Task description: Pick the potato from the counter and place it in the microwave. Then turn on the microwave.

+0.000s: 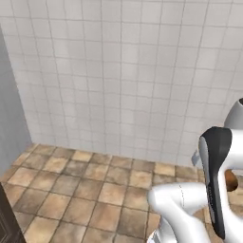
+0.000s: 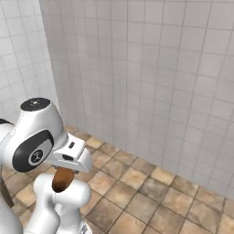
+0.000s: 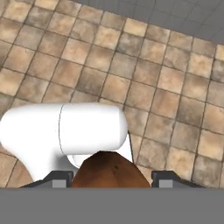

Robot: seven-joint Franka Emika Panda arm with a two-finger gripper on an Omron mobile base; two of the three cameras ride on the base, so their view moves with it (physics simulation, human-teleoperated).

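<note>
As you look along the hand, you see one potato (image 3: 109,170), brown, sitting between two dark fingertips (image 3: 59,178) of the gripper (image 3: 109,179), which is partly spread and clamped on it. In the right base view the potato (image 2: 62,179) hangs under the white hand, above the tiled floor (image 2: 151,192). Two tiled walls (image 2: 137,68) meet behind.

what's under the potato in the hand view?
The potato sits between the gripper fingertips. Beneath it lie the brown tiled floor and part of the robot's own white arm; the arm and potato hide the tiles directly below.
</note>
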